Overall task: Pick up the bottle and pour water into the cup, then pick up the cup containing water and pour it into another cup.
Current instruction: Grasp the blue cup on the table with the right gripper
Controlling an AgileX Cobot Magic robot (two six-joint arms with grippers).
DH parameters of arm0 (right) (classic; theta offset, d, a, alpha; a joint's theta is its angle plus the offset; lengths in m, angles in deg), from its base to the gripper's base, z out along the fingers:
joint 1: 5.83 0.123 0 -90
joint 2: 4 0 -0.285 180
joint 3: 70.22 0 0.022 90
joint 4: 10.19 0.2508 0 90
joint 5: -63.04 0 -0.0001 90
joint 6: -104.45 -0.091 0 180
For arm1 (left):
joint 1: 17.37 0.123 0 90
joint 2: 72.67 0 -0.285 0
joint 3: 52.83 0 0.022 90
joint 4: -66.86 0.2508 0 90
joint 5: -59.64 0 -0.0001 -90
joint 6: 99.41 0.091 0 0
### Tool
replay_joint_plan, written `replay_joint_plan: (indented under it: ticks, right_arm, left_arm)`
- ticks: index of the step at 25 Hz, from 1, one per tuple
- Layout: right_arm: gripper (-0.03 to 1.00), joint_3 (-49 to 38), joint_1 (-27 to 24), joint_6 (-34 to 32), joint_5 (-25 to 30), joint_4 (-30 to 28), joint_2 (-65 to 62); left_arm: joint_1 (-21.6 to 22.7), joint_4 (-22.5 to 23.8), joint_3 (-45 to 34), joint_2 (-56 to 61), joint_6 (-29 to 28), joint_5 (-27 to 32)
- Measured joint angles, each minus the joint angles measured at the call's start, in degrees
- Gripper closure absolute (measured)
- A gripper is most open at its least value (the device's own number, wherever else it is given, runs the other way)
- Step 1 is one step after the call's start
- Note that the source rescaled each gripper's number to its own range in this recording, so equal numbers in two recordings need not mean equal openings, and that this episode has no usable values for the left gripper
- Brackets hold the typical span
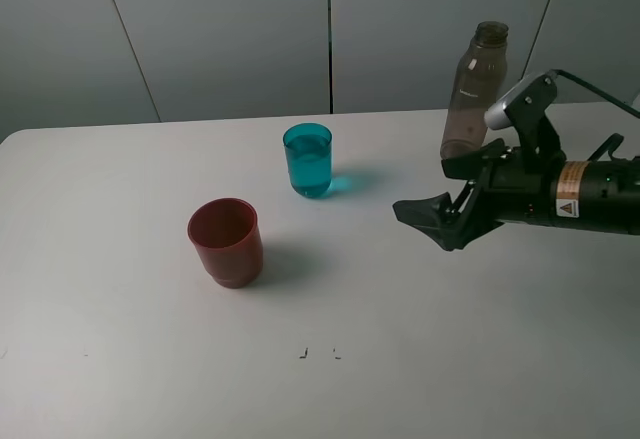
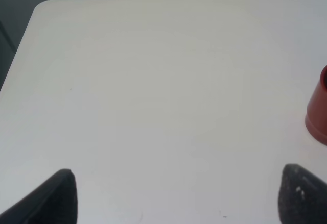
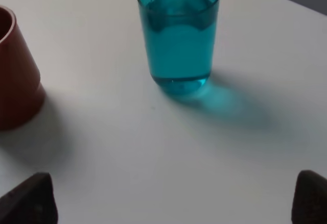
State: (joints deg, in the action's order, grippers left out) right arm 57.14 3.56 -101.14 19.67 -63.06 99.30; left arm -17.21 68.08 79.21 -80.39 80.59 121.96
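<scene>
The right hand (image 1: 425,189) hangs above the right side of the white worktop (image 1: 120,259). Its two dark fingers are spread as wide as they go and there is nothing between them. It touches none of the three vessels. In its own wrist view the two fingertips (image 3: 30,198) sit at the far corners of the picture, and only bare worktop shows between them. The bottle (image 1: 474,89) stands upright at the back right of the worktop, just behind that hand. Only its bottom edge is hidden by the hand, and its narrow neck is uncapped. The blue cup (image 1: 308,159) stands upright near the middle of the worktop, towards the back and well apart from the bottle. Water fills most of it, and the right wrist view shows the water line a little below the rim (image 3: 178,35). The cup casts a blue-tinted shadow on the side nearer the right hand. The red cup (image 1: 226,241) stands upright nearer the front and to the left of the blue cup, close to it but not touching. What is inside it cannot be made out. The left hand (image 2: 179,198) shows only in its own wrist view. Its fingers are far apart over bare worktop and hold nothing, and an edge of the red cup (image 2: 319,112) is off to one side. A grey panelled wall (image 1: 220,29) rises behind the worktop.
</scene>
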Motion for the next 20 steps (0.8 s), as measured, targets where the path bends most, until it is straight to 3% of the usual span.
replay_joint_plan:
  ticks: [20]
  right_arm:
    - [-0.03,19.12,8.06,3.29,0.17,4.09,19.0]
  left_arm:
    - [0.0,0.0,0.0,0.0,0.0,0.0]
